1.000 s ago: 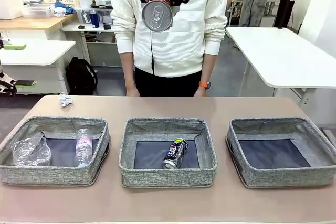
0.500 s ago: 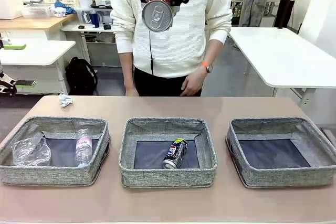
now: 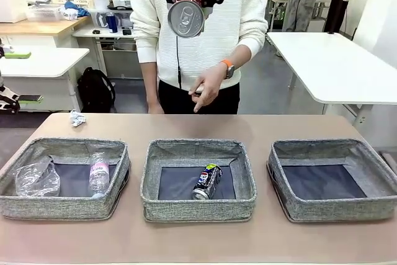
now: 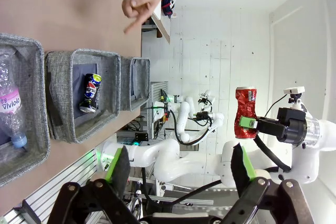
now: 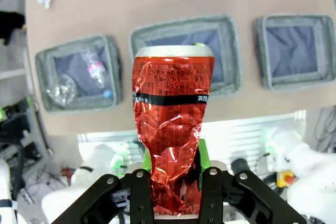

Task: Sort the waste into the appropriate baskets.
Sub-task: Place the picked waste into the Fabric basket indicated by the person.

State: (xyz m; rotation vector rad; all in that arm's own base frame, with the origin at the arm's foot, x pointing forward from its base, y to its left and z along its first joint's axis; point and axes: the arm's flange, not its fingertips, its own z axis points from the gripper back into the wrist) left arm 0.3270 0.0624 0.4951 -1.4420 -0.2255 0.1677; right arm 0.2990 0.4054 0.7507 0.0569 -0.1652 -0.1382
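Now the person's hand (image 3: 206,88), the one with the orange watch, is up in front of the torso, finger pointing down toward the table (image 3: 260,127); a second ago it hung by the hip. Nothing else moved. The right gripper (image 5: 172,156) is still high above the table, clamped on the red can (image 5: 173,124). Can is crushed: waist pinched in, creased all over, black band with white print, silver rim on top in the wrist view. It is gripped near its lower end between the green pads. In the front view its silver end faces the camera, in front of the person's chest. Left gripper (image 4: 179,169) fingers are spread wide with nothing between them. Left basket (image 3: 62,206) holds the clear plastic bag at its left wall and the bottle (image 3: 98,173) lying flat beside it. Middle basket (image 3: 198,210) holds the Pepsi can (image 3: 207,181) on its side, angled. Right basket (image 3: 335,210): dark bottom showing. Paper ball (image 3: 77,118) sits on the table behind the left basket, near the far left corner.
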